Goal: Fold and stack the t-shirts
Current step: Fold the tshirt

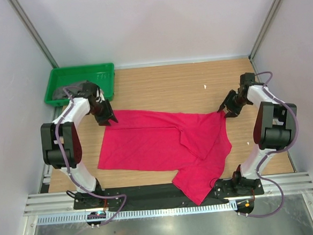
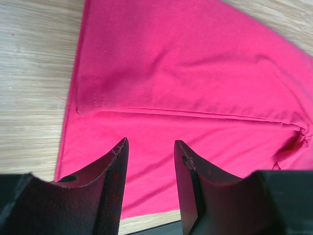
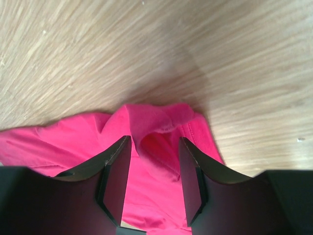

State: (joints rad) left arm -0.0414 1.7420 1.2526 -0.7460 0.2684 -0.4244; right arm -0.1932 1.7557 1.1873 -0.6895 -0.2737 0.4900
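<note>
The crimson-red t-shirt [image 1: 158, 141] lies spread on the wooden table, with one part folded over at the right and a flap hanging toward the near edge. My left gripper [image 1: 108, 120] is open just above the shirt's far left corner; the left wrist view shows red cloth [image 2: 186, 88] under the spread jaws of this gripper [image 2: 150, 145]. My right gripper [image 1: 224, 111] is open at the shirt's far right corner; in the right wrist view a bunched fold of cloth [image 3: 156, 122] stands between its jaws [image 3: 154, 143]. A dark grey shirt [image 1: 77, 87] lies in the tray, partly hidden by my left arm.
A green plastic tray [image 1: 104, 73] stands at the far left corner of the table. White walls close in the left, right and back sides. Bare wood [image 1: 170, 87] shows behind the shirt. A black rail [image 1: 151, 192] runs along the near edge.
</note>
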